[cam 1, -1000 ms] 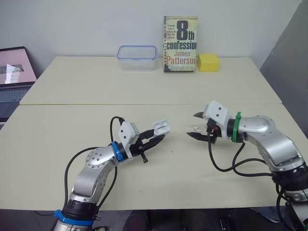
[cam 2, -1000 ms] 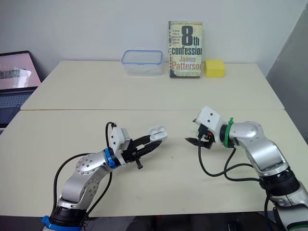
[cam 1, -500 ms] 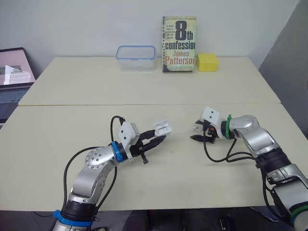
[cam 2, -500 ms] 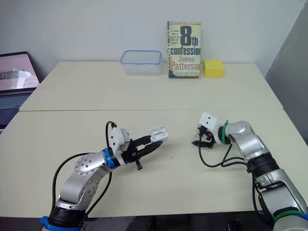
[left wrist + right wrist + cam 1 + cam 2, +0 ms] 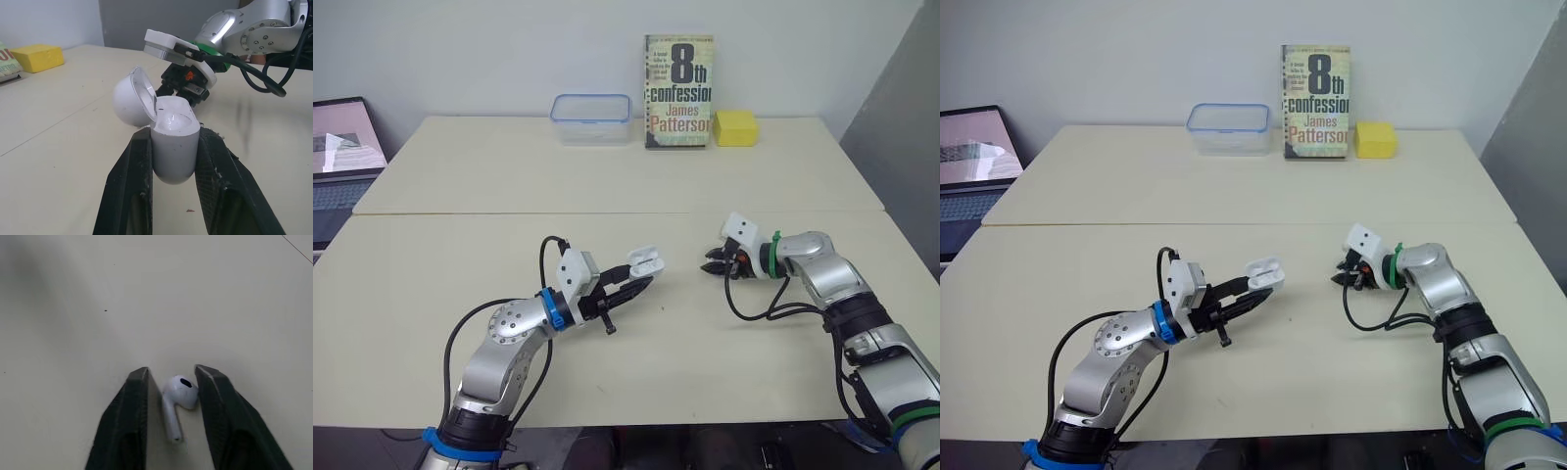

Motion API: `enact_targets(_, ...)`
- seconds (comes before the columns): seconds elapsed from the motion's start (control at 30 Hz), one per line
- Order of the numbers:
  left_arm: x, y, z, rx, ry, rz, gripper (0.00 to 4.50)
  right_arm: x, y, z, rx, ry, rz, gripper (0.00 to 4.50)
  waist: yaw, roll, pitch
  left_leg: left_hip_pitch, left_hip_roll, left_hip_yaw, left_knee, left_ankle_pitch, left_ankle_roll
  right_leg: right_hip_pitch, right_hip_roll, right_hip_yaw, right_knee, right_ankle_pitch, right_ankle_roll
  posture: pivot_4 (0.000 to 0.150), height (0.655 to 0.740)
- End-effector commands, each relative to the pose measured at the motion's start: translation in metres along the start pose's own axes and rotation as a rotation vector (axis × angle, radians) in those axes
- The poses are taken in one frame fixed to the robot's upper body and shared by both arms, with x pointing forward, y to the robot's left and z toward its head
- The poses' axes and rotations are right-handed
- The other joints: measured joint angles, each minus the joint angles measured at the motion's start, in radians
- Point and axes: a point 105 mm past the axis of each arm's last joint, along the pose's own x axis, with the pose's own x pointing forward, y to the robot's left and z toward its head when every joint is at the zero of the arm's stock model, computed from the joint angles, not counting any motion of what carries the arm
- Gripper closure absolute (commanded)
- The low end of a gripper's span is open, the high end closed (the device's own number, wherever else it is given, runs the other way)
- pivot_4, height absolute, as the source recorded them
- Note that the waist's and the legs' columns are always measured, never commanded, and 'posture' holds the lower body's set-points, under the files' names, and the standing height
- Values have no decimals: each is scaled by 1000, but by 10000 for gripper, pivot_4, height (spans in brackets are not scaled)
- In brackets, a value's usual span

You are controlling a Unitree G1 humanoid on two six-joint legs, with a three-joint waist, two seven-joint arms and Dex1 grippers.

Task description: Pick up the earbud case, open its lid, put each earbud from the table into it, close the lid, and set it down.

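I had the left pincer (image 5: 172, 141) pinching the earbud case (image 5: 172, 156) by its lower body, one black finger pressed on each side. It held the case upright above the front worktop (image 5: 431, 294), with the lid (image 5: 131, 100) hinged back and the white cavity facing up.

The right pincer (image 5: 171, 373) was low at the worktop with its fingers spread around an earbud (image 5: 177, 401). The earbud lay between them, its head just beside one finger and a gap showing on the other side. I could not tell whether that finger touched it.

The two pincers pointed at each other and were near but apart. In the left wrist view the right pincer sat just behind the open case.

The remaining objects stood well apart from the work, along the far edge of the rear worktop. These were a clear plastic container (image 5: 592, 117), a book (image 5: 678, 90) standing upright against the wall, and a yellow block (image 5: 737, 126) just beside the book. A laptop (image 5: 337, 157) sat off to my left.
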Motion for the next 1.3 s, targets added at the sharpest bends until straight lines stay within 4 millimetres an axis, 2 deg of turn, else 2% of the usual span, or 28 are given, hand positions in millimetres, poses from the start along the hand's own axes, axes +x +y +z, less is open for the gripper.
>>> enact_targets(0.03, 2, -4, 13, 37, -38, -22, 36978, -9, -5, -2, 14, 18, -15, 40872, 0, 0, 0, 0, 0, 0, 0, 0, 0, 0, 0, 0, 0, 0, 0, 1500, 7400)
enact_targets(0.2, 1, -3, 15, 39, -44, -20, 36978, -18, 3, 11, -33, -6, 18, 40917, 3, 0, 0, -1, 0, 0, 0, 0, 0, -1, 0, 0, 0, 0, 0, 1500, 7400)
enact_targets(0.3, 1, -2, 16, 49, -51, -10, 36978, -32, 15, 21, -75, -20, 49, 40917, 2, 0, 0, -3, 0, -1, 0, 0, 0, -2, 0, 0, 0, 0, 0, 1500, 7400)
enact_targets(0.4, 1, 0, 18, 61, -60, 12, 36978, -51, 31, 20, -116, -7, 68, 40917, 5, 0, 0, -3, 0, -1, 0, 0, 0, -2, 0, 0, 0, 0, 0, 1500, 7400)
enact_targets(0.57, 4, 0, 27, 107, -98, 29, 36978, -77, 62, 3, -165, 41, 97, 40917, 12, 0, 0, -3, 0, -2, 0, 0, 0, -1, 0, -1, -1, 0, 0, 1500, 7400)
enact_targets(0.7, 3, -2, 27, 95, -98, 29, 36978, -91, 75, -9, -160, 74, 109, 40917, 13, 0, 0, -2, 0, 0, 0, 0, 0, -1, 0, 0, -1, 0, 0, 1500, 7400)
enact_targets(0.97, 3, -9, 28, 84, -93, 20, 36978, -91, 84, -43, -188, 155, 178, 40917, 13, 0, 0, -2, 0, 0, 0, 0, 0, -1, 1, -1, -1, 0, 0, 1500, 7400)
enact_targets(1.13, 0, -10, 28, 75, -82, 26, 36978, -104, 94, -49, -182, 185, 270, 40917, 16, 0, 0, -2, 0, 0, 0, 0, 0, -1, 0, -1, -1, 0, 0, 1500, 7400)
enact_targets(1.3, -1, -12, 27, 68, -75, 26, 36978, -120, 92, -58, -181, 211, 278, 40917, 23, 0, 0, -1, 0, 0, 0, 0, 0, 0, 0, -1, -1, 0, 0, 1500, 7400)
